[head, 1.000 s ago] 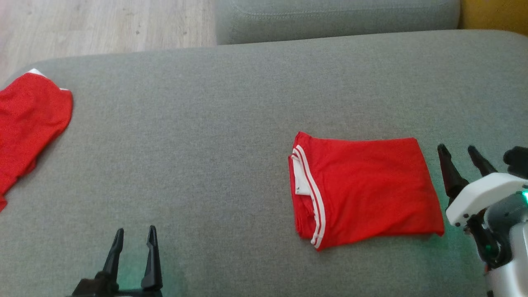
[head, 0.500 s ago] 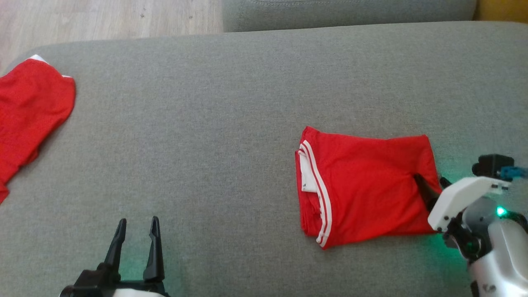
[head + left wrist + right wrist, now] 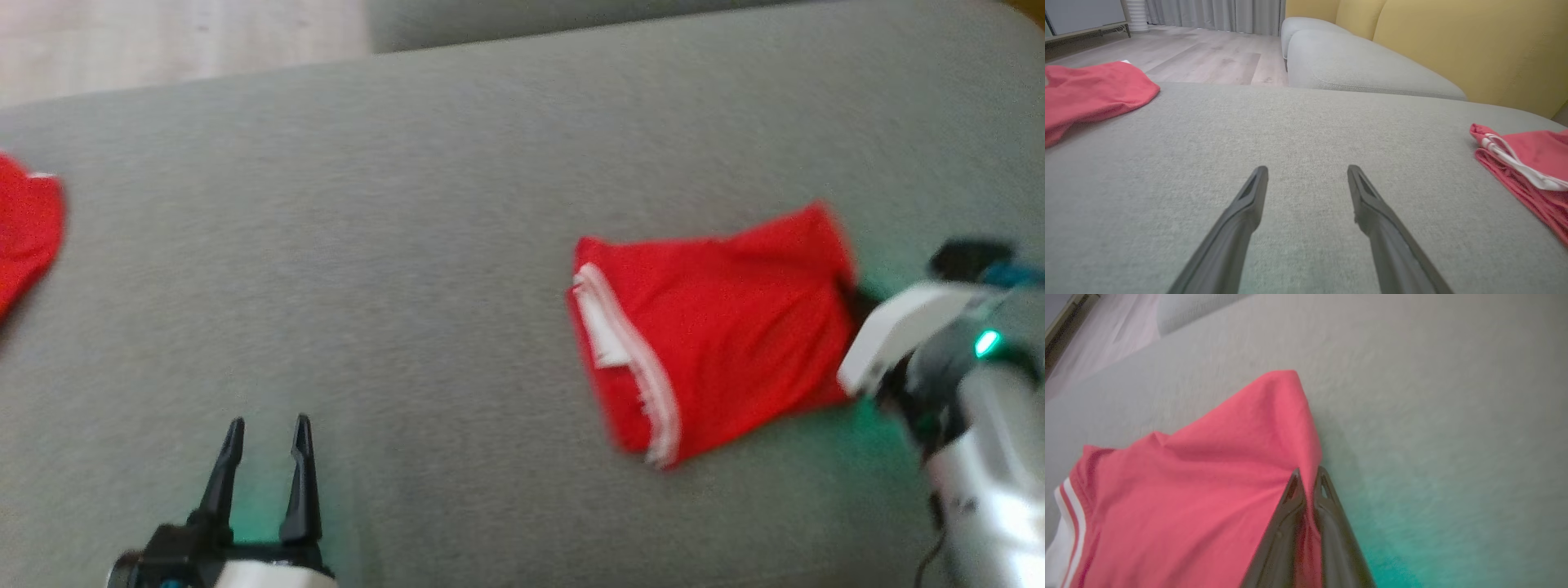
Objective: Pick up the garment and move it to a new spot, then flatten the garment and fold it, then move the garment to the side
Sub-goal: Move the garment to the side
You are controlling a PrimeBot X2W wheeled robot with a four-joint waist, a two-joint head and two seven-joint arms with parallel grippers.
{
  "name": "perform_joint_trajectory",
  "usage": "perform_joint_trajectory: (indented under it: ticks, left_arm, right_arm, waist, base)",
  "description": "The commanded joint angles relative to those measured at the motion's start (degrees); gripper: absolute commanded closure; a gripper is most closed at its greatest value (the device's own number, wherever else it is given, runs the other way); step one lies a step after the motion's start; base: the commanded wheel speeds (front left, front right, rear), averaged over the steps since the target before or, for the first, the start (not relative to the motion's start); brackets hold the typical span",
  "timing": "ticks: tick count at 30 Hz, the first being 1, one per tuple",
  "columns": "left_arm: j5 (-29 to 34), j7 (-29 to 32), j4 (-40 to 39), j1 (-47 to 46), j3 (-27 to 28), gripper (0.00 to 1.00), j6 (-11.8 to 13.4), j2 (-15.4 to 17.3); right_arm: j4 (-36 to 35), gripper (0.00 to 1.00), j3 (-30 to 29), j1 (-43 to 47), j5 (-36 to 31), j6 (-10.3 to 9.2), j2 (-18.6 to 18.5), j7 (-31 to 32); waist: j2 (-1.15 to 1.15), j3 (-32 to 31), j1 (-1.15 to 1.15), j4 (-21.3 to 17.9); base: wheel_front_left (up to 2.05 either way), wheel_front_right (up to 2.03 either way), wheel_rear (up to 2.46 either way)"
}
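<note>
Garment (image 3: 718, 335) on sofa cushion (image 3: 408, 245), edge pinched in right claw (image 3: 1308, 473); left claw (image 3: 1306, 169) wide; wood floor (image 3: 1208, 61) beyond.

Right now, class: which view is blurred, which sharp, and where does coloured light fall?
Head view: motion-blurred, green glow beside the folded garment. Left wrist view: sharp. Right wrist view: softer, teal cast beside the right claw.
</note>
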Motion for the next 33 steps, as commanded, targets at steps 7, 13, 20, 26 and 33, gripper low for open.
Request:
perform_joint_trajectory:
  ticks: [7, 13, 20, 26, 33]
  left_arm:
    - [2.22, -0.55, -3.29, -7.43, 0.11, 0.00, -0.58, 2.29]
    - [2.55, -0.55, -3.92, -9.80, -1.33, 0.00, -0.76, 4.28]
    - [2.21, -0.55, -4.29, -9.02, -0.17, 0.00, -0.78, 5.57]
    - [2.27, -0.55, -4.63, -9.28, -0.05, 0.00, -0.72, 5.51]
    - [2.25, -0.55, -4.87, -8.98, 0.32, 0.00, -0.51, 5.19]
  right_arm:
    - [3.63, 1.00, -7.84, -16.02, -11.70, 0.41, -4.46, -10.92]
    - [9.48, 1.00, -16.54, -24.18, -20.83, 0.41, -6.92, -16.25]
    - [11.99, 1.00, -25.67, -28.45, -30.87, 0.41, -8.91, -17.82]
    - [12.07, 1.00, -29.92, -30.00, -37.47, 0.41, -7.61, -18.99]
    - [9.74, 0.00, -34.14, -29.51, -47.31, 0.41, -3.82, -20.46]
  waist:
    - [0.00, 9.15, 0.00, -7.69]
    - [0.00, 13.14, 0.00, -7.45]
    - [0.00, 14.66, 0.00, -6.52]
    - [0.00, 15.10, 0.00, -6.38]
    - [0.00, 14.41, 0.00, -6.93]
  base:
    - [0.00, 0.00, 0.00]
    - [0.00, 0.00, 0.00]
    - [0.00, 0.00, 0.00]
    - [0.00, 0.00, 0.00]
    - [0.00, 0.00, 0.00]
